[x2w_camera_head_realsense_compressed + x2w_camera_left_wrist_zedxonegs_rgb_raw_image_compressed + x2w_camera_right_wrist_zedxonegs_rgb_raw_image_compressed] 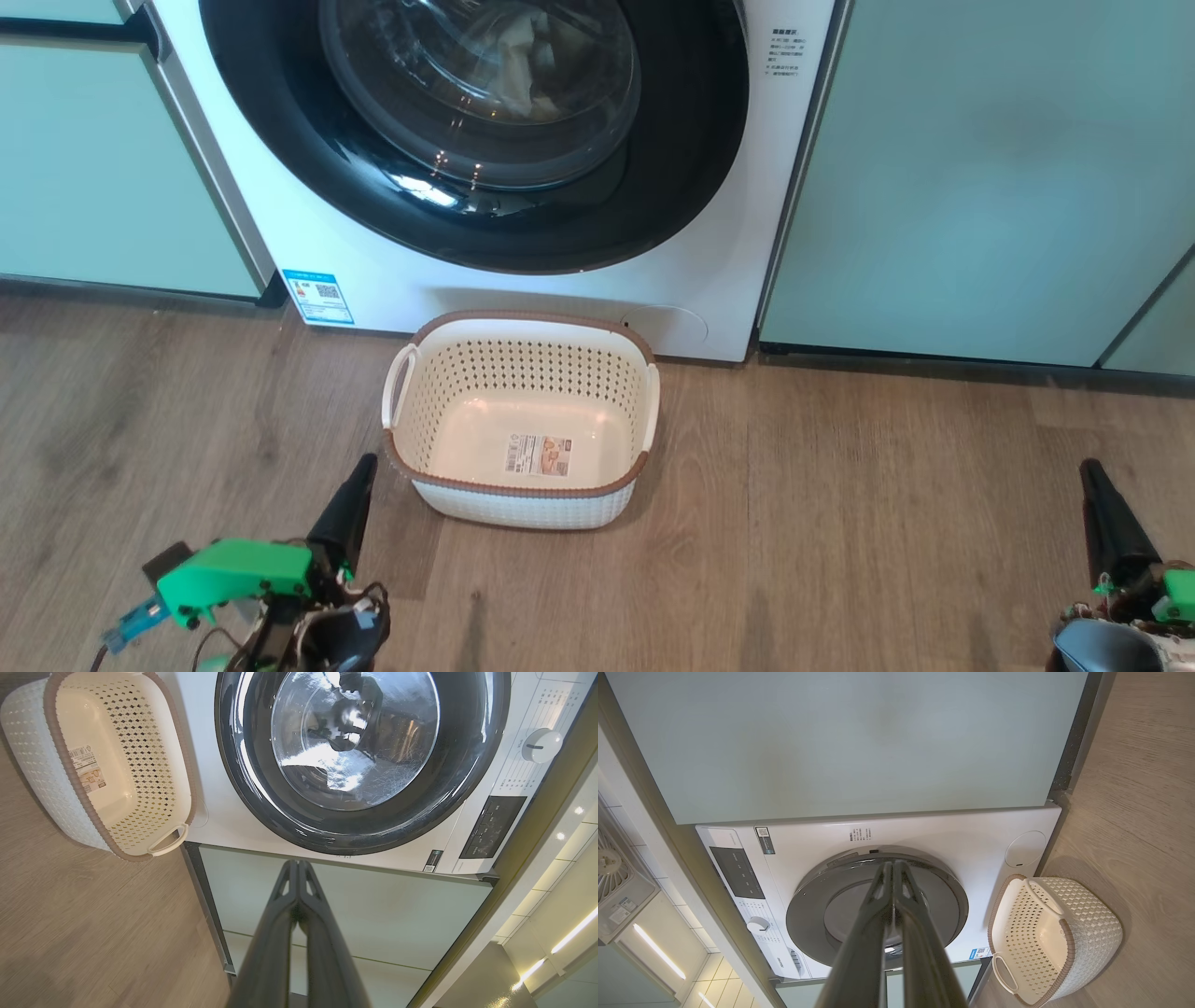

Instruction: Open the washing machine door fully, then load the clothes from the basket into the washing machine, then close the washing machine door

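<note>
**Door closed, load inside.** The left claw [362, 471] and right claw [1090, 471] are both hanging pinched tight, holding nothing, low over the wood-grain floor [840, 513].

*Risks, as a judgement:* the washing machine door [476, 140] may be sitting shut without being latched. A fold of the clothes [518, 56], showing pale and crumpled through the domed glass, may be lying trapped at the door's edge. A swinging arm could also be knocking the light basket [523, 373].

The basket, perforated white plastic with a brown rim, is standing empty just before the washing machine [373, 280], whose glossy black ring is contrasting with its smooth white panel.
</note>
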